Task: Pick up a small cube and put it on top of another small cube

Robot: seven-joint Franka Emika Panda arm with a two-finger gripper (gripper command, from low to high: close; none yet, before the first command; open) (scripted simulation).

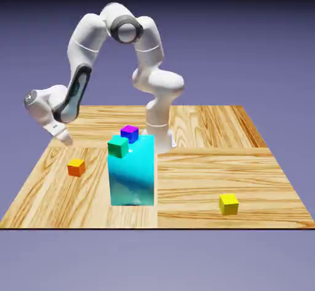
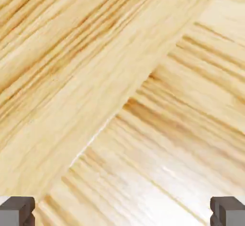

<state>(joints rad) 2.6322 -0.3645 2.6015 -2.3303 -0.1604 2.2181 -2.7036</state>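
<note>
The small orange cube (image 1: 76,167) rests on the wooden table (image 1: 203,179) near the exterior view's left. My gripper (image 1: 64,139) hangs just above the table, a short way behind the cube and slightly to its left, not touching it. In the hand view the two grey fingertips (image 2: 17,211) sit far apart at the bottom corners, so the gripper (image 2: 122,213) is open with only wood grain between them. The orange cube does not show in the hand view.
A tall cyan block (image 1: 131,171) stands mid-table, right of the orange cube. A green cube (image 1: 118,146) and a purple cube (image 1: 129,133) sit at its top. A yellow cube (image 1: 229,203) lies near the front right edge.
</note>
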